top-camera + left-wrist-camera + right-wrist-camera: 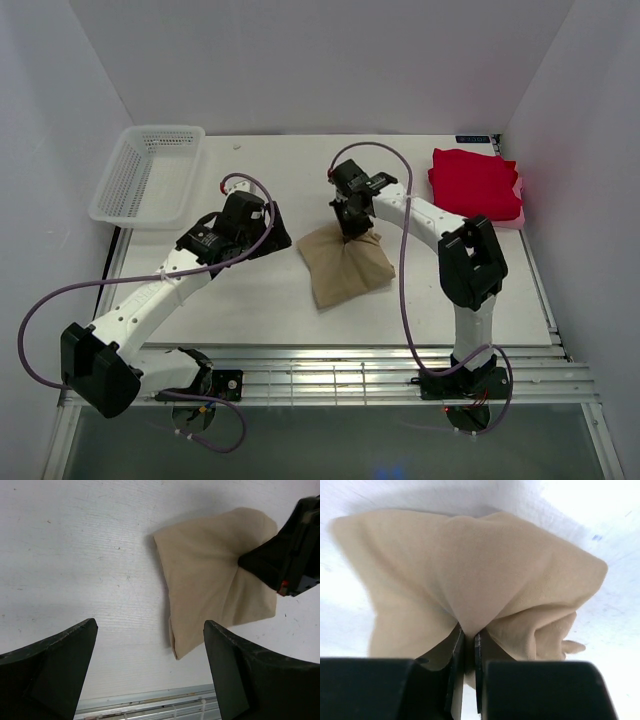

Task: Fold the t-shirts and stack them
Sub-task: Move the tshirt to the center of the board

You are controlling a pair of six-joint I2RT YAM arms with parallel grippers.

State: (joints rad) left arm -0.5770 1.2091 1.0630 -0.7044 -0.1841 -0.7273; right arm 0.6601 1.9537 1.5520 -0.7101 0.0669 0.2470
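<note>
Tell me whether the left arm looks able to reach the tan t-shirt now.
Probably yes. The left tool hangs open beside the tan t-shirt, only table between them; the right tool pinches just its far edge, leaving the left side free.

Right fingers (456, 676) are pinched together; left fingers (50, 667) stand wide apart.

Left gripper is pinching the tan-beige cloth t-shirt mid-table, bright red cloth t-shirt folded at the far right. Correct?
Wrong arm: the right gripper is shut on the tan-beige cloth t-shirt, clear in the right wrist view; the left gripper hangs open beside it. The bright red cloth t-shirt is folded at the far right.
</note>
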